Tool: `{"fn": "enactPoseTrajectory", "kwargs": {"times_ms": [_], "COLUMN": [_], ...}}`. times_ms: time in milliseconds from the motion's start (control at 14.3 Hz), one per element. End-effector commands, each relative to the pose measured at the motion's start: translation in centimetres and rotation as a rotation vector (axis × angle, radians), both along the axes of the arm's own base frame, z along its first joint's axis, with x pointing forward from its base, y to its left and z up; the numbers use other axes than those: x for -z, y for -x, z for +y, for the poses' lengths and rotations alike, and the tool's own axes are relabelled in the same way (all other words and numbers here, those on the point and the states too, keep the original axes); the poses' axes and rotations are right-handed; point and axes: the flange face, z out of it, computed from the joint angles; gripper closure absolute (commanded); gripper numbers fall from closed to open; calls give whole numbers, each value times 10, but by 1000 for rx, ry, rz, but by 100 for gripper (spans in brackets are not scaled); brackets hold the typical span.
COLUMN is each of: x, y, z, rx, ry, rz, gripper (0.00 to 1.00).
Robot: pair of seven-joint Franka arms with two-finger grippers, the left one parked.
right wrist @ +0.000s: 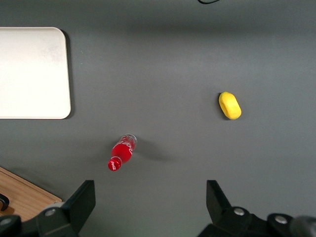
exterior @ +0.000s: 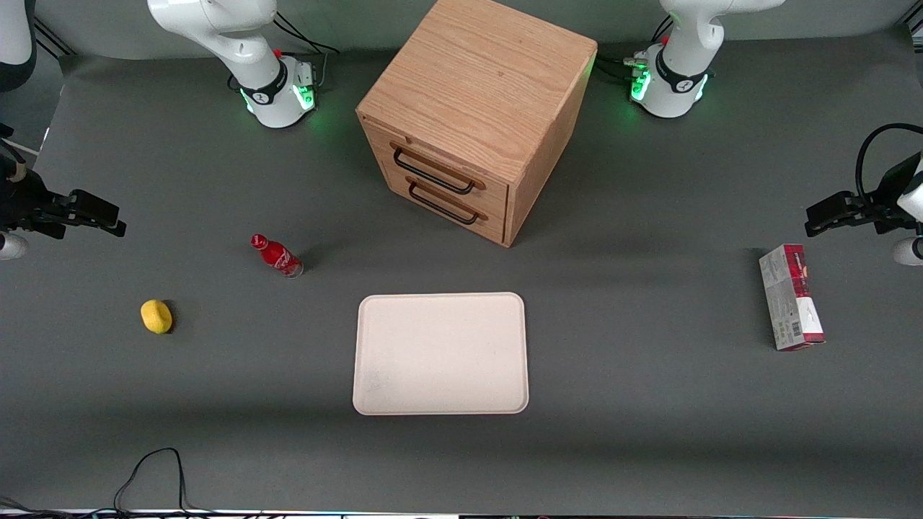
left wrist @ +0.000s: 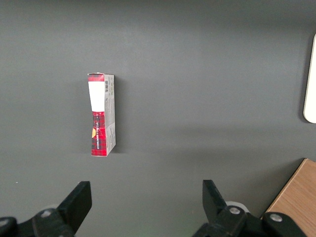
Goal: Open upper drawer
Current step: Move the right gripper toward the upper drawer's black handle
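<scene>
Grey counter spreads under us, the oak cabinet at its twelve o'clock edge. We see the upper drawer shut, directly above the lower drawer. Our gripper hovers toward the working arm's end, fingers apart, well clear of the red bottle, lemon and tray.

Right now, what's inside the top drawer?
I can't tell: the upper drawer is shut, so only its wooden front and black handle show. The end effector, open, hangs far off at the working arm's end of the table.
</scene>
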Motion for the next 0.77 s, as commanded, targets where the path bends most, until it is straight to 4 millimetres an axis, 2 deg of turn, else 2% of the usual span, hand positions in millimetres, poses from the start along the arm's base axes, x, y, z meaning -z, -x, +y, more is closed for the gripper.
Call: {"fn": "enactPoseTrajectory", "kwargs": {"times_ms": [0,280,490,560,700], "x": [-5,-5,-7,-5,-11], "y": [-2,-2,-6,-9,-10], "z": [0,1,12,23,72], "rx": [-15,-22,-48,-67,-150], "ry": [11,11,3,-1,-1], "rz": [3,1,-5,-4,-19], "gripper": [0,0,0,0,0]}}
